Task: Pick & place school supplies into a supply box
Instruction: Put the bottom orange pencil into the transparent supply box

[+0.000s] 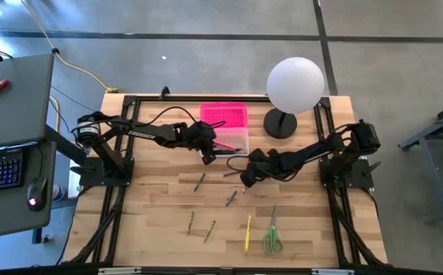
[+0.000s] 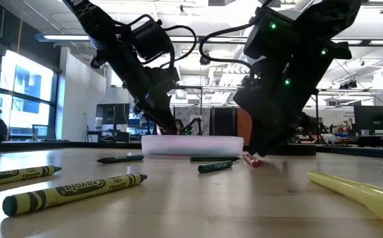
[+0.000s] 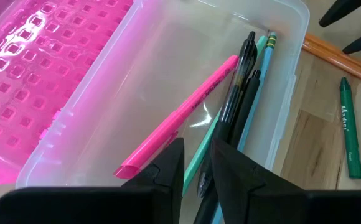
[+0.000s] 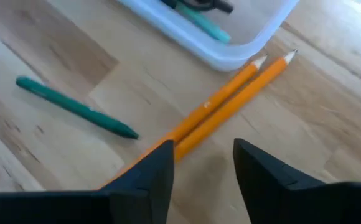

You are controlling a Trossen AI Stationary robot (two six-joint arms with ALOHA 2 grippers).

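Observation:
The supply box [image 1: 234, 142] is clear plastic, and its pink lid [image 1: 224, 116] lies open toward the far edge. Inside the box [image 3: 168, 74] lie a pink highlighter [image 3: 180, 118], dark pens [image 3: 239, 81] and teal and blue pencils. My left gripper [image 3: 196, 163] [image 1: 208, 155] hangs over the box's near part, its fingers a narrow gap apart. My right gripper [image 4: 202, 155] [image 1: 246, 177] is open, low over two orange pencils [image 4: 230, 93] lying on the table by the box's corner. It touches nothing. My left gripper points down into the box from above. A teal pencil [image 3: 192, 175] and the end of a dark pen [image 3: 204, 190] show in the gap between its fingers. Whether the fingers touch either one, I cannot tell.
Green crayons lie scattered on the table [image 1: 200, 181] [image 1: 231, 198] [image 1: 210, 228] [image 2: 72, 192]. A yellow highlighter [image 1: 247, 233] and green-handled scissors [image 1: 273, 238] lie near the near edge. A white globe lamp [image 1: 294, 84] stands right of the lid. A green crayon [image 4: 75, 106] lies beside the orange pencils.

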